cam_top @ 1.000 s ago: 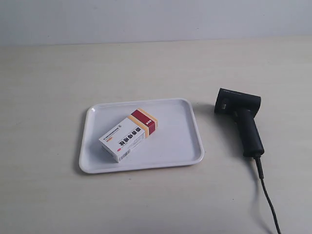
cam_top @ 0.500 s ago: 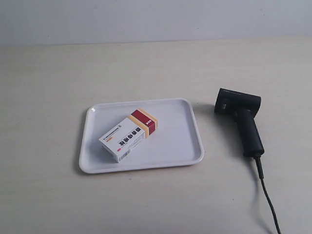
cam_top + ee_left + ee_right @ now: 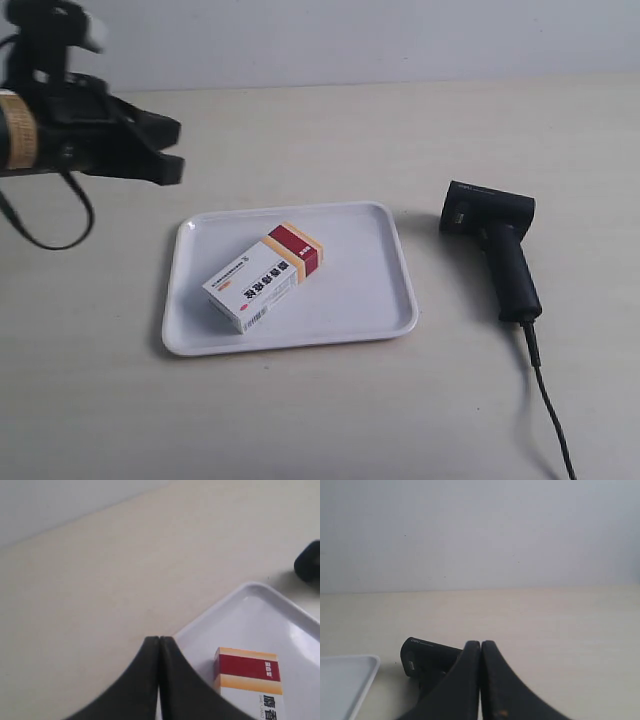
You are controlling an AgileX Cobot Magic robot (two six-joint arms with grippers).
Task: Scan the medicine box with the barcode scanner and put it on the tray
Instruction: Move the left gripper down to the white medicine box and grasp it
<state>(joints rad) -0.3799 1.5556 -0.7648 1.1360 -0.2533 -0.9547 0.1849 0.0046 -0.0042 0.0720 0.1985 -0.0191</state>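
Note:
The medicine box lies flat on the white tray, its red and tan end toward the far side. To the tray's right the black barcode scanner rests on the table, and nothing holds it. My left gripper hangs shut and empty above the table, off the tray's far left corner. In the left wrist view the gripper points past the tray and the box. My right gripper is shut and empty, with the scanner just beyond it; the exterior view does not show it.
The scanner's thin black cable trails toward the front right edge of the view. A pale wall runs behind the light tabletop. A corner of the tray shows in the right wrist view.
The left arm has come into the exterior view at the upper left. The box, tray and scanner have not moved.

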